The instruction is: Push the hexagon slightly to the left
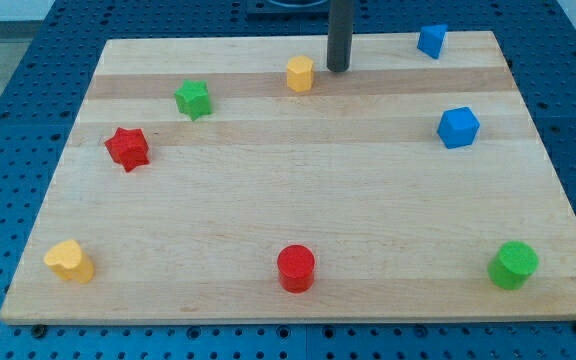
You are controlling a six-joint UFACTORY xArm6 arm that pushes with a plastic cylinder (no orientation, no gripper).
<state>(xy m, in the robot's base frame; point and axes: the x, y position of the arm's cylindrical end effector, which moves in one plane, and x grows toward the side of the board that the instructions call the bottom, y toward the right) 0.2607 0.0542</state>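
The yellow hexagon block sits near the top middle of the wooden board. My tip is the lower end of the dark rod, standing just to the right of the yellow hexagon with a small gap between them. I cannot tell if they touch; they look slightly apart.
A green star and a red star lie at the left. A blue block and a blue cube lie at the right. A yellow heart, a red cylinder and a green cylinder line the bottom.
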